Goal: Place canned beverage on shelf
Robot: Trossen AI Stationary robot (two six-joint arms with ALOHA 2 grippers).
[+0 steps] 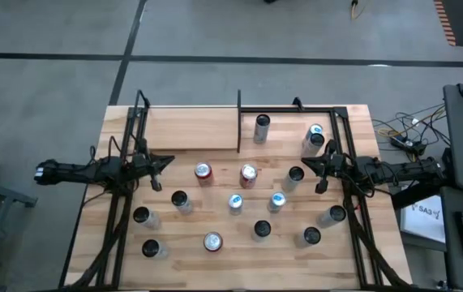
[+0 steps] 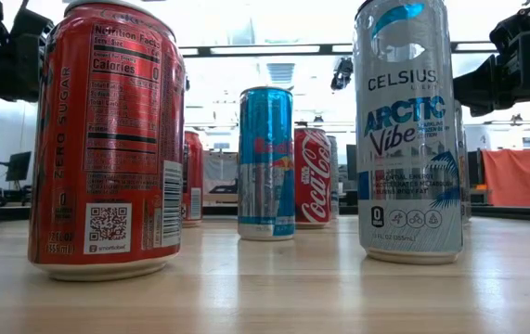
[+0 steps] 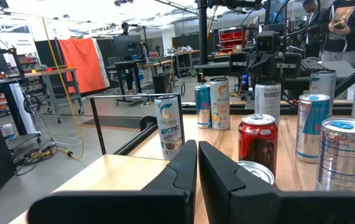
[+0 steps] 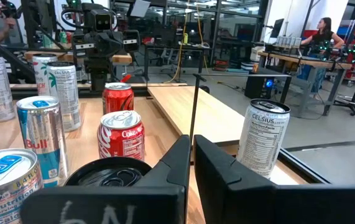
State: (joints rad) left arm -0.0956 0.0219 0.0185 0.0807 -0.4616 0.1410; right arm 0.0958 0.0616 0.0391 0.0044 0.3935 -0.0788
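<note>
plywood shelf (image 1: 190,128) bare | left gripper (image 1: 156,168) jaws closed, empty | right gripper (image 1: 319,172) jaws closed, empty

Red zero-sugar can (image 2: 107,139) front label turned away, brand hidden, far cans' (image 2: 193,176) labels blocked by nearer ones

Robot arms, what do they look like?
Both arms are black and skinny with chunky joints. The left gripper and right gripper each have two flat, wedge-shaped black fingers. Black cables run along the arms, and white handwritten marks sit near the right gripper's base.
</note>
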